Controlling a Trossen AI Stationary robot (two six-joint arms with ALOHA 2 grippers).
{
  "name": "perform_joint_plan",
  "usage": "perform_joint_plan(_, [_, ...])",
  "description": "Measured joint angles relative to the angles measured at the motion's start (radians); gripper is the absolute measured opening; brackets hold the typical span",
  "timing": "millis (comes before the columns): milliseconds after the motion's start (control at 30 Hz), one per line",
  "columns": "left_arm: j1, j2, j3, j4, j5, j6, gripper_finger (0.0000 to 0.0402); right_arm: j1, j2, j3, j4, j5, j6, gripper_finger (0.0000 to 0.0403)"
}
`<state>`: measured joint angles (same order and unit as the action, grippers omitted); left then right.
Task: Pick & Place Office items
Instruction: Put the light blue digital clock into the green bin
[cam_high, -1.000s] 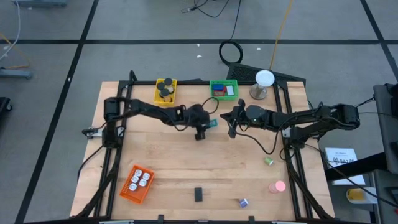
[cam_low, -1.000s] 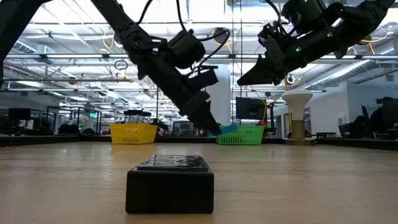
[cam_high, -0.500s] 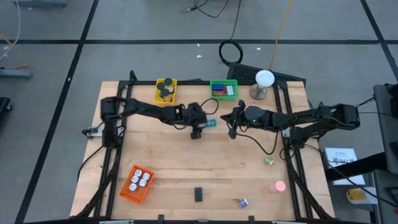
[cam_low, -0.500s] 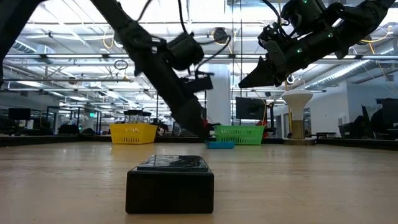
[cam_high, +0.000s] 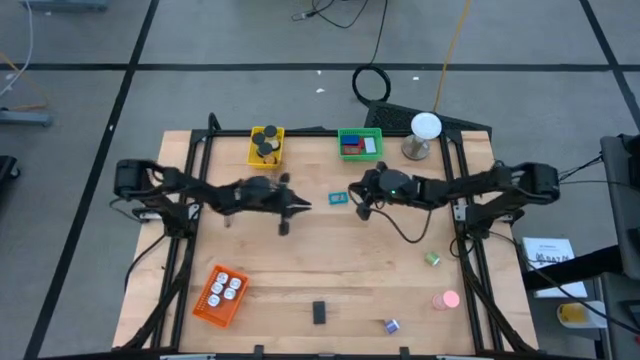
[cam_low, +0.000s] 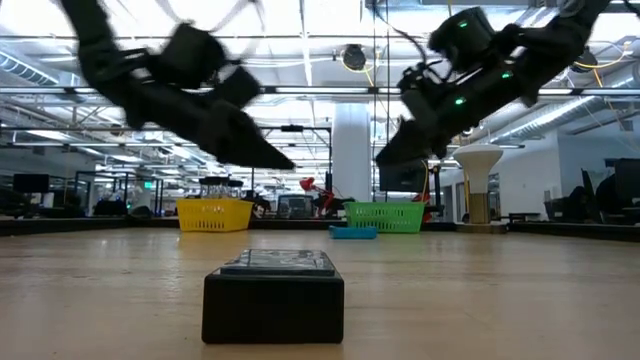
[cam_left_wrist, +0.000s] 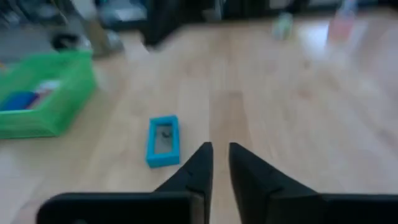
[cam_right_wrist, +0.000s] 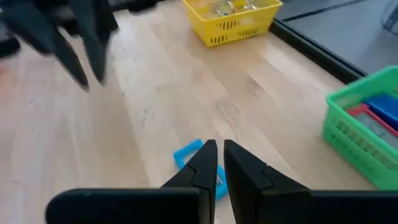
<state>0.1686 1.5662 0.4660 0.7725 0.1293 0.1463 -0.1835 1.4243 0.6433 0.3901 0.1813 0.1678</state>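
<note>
— Clip, that small flat blue plastic one (cam_high: 338, 198), where is it?

— Lying flat on the pale wooden table (cam_high: 400, 290), near the green slatted basket (cam_high: 360, 143). Nothing holds it.

— And the left gripper (cam_high: 303, 205)?

— It hangs above the wood, well off from the clip. Its fingers (cam_left_wrist: 189, 174) are almost together, with a thin gap, and empty.

— The right gripper (cam_high: 359, 208)?

— Just beside the clip, up in the air. Its fingers (cam_right_wrist: 202, 168) are nearly closed too, holding nothing.

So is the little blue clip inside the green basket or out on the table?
Out. The blue clip lies flat on the bare wood, just in front of the green basket, with neither pincer touching it.
</note>
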Motion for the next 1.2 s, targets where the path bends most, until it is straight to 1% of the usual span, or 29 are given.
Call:
perform_joint_plan(100, [0.012,-0.035,-0.128,0.252,-0.026,-0.015,0.0014,-0.007,0.063,0.074,-0.073,-0.001,-0.006,0.0026])
perform_joint_plan(167, [0.024,-0.056,-0.190,0.349,-0.025,-0.027,0.0004,-0.015,0.100,0.130,-0.165,0.001,-0.008,0.0031])
perform_joint_plan(233, [0.037,-0.075,-0.238,0.398,-0.027,-0.033,0.0008,-0.026,0.120,0.190,-0.256,-0.001,-0.019,0.0041])
perform_joint_plan(367, [0.053,-0.104,-0.295,0.403,-0.025,-0.056,0.0029,-0.050,0.175,0.321,-0.434,-0.012,-0.055,0.0077])
perform_joint_plan(433, [0.054,-0.104,-0.298,0.403,-0.027,-0.056,0.0036,-0.058,0.210,0.386,-0.531,-0.051,-0.078,0.0101])
perform_joint_plan(600, [0.052,-0.102,-0.298,0.398,-0.025,-0.051,0.0041,-0.057,0.344,0.535,-0.698,-0.081,-0.160,0.0165])
perform_joint_plan(733, [0.052,-0.102,-0.295,0.403,-0.026,-0.050,0.0042,-0.056,0.418,0.618,-0.777,-0.089,-0.215,0.0212])
perform_joint_plan(833, [0.052,-0.102,-0.295,0.401,-0.026,-0.052,0.0042,-0.057,0.437,0.646,-0.773,-0.145,-0.239,0.0237])
perform_joint_plan(933, [0.052,-0.102,-0.295,0.401,-0.026,-0.052,0.0042,-0.057,0.441,0.649,-0.779,-0.184,-0.258,0.0252])
perform_joint_plan(1000, [0.052,-0.102,-0.295,0.401,-0.026,-0.052,0.0042,-0.057,0.441,0.648,-0.779,-0.187,-0.272,0.0255])
perform_joint_plan(1200, [0.052,-0.102,-0.295,0.399,-0.026,-0.052,0.0042,-0.057,0.456,0.646,-0.778,-0.187,-0.321,0.0250])
